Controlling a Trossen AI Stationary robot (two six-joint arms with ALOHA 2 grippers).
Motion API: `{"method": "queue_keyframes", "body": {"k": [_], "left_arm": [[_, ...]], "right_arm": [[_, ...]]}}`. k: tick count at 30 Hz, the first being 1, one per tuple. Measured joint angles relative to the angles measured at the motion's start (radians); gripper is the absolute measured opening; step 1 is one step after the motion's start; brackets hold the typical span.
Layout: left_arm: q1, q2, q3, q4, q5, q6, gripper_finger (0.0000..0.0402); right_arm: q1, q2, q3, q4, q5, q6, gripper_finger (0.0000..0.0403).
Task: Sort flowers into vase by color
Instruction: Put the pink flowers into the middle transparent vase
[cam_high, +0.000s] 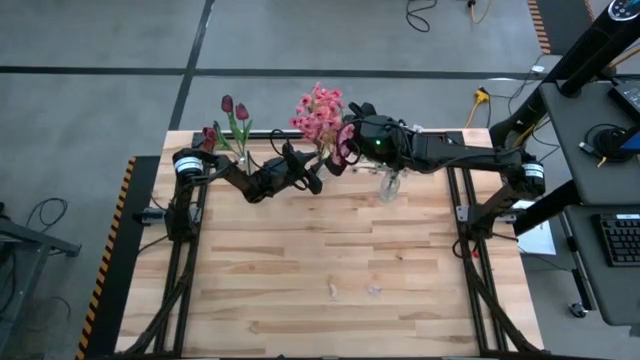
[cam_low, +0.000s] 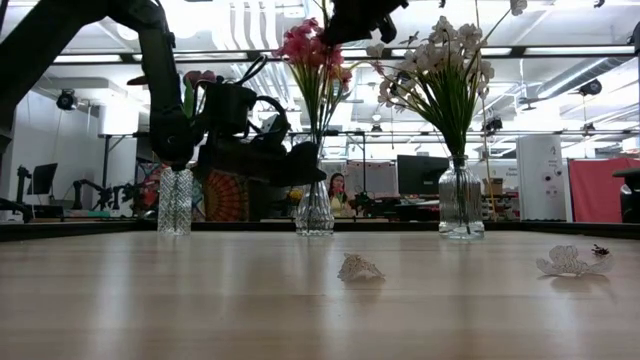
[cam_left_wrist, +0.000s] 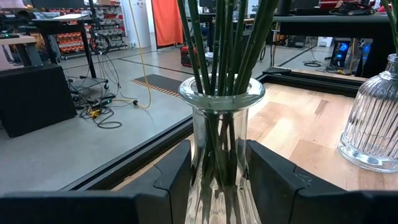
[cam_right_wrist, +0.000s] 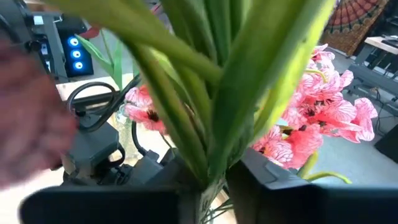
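Observation:
Three glass vases stand near the table's far edge. The left ribbed vase (cam_low: 174, 200) holds dark red tulips (cam_high: 234, 108). The middle vase (cam_left_wrist: 219, 146) holds pink blooms (cam_high: 320, 113) on green stems. The right vase (cam_low: 460, 200) holds white sprays (cam_low: 440, 55). My left gripper (cam_left_wrist: 219, 186) is low at the middle vase, one finger on each side of it. My right gripper (cam_right_wrist: 208, 186) is high above the middle vase, among the pink blooms, shut on a green-leaved flower stem. My left gripper clasps the middle vase's body just below the neck (cam_left_wrist: 198, 155) between its two fingers (cam_left_wrist: 177, 177), coming level from the table's left. The vase stands upright on the table. My right gripper pinches a leafy green stem (cam_right_wrist: 205, 168) between its fingers, lifted above the middle vase; the leaves fan out past the fingers among the pink blooms (cam_right_wrist: 311, 124).
Two pale fallen petals (cam_low: 360, 268) (cam_low: 570, 262) lie on the bare wood in the near half of the table. The white-spray vase (cam_high: 389, 185) stands under the right arm. A person sits in the room far behind the table.

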Motion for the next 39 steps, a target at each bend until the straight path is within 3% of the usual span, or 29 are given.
{"method": "queue_keyframes", "body": {"k": [5, 29, 39], "left_arm": [[0.000, 0.000, 0.000, 0.000, 0.000, 0.001, 0.0121], [0.000, 0.000, 0.000, 0.000, 0.001, 0.003, 0.0121], [0.000, 0.000, 0.000, 0.000, 0.001, 0.003, 0.0121]], "right_arm": [[0.000, 0.000, 0.000, -0.003, 0.000, 0.000, 0.0015], [-0.011, 0.005, 0.000, -0.016, 0.000, 0.019, 0.0013], [-0.030, 0.084, 0.037, -0.009, 0.000, 0.010, 0.0013]]}}
